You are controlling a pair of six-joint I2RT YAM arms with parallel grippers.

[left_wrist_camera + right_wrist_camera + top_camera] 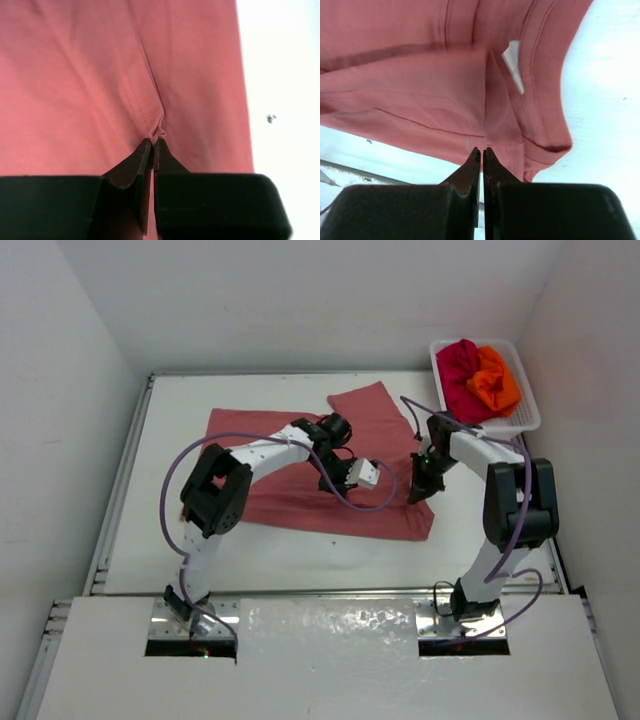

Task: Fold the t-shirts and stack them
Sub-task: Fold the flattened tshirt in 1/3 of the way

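- Lying spread over the middle of the table (300,560), the pink shirt (300,505) is being pinched at two spots.
- The left gripper (155,142) is clamping a small pleat of the pink shirt, its jaws pressed together on the cloth.
- The right gripper (482,151) is nipping the same shirt beside the collar, jaws closed.
- The red shirt (457,365) and orange shirt (497,382) are sitting bunched together in the basket (527,420) at the far right corner, well apart from both grippers.

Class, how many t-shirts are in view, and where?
3: the pink t-shirt spread on the table; the red t-shirt and orange t-shirt bunched in the basket. More could hide underneath.
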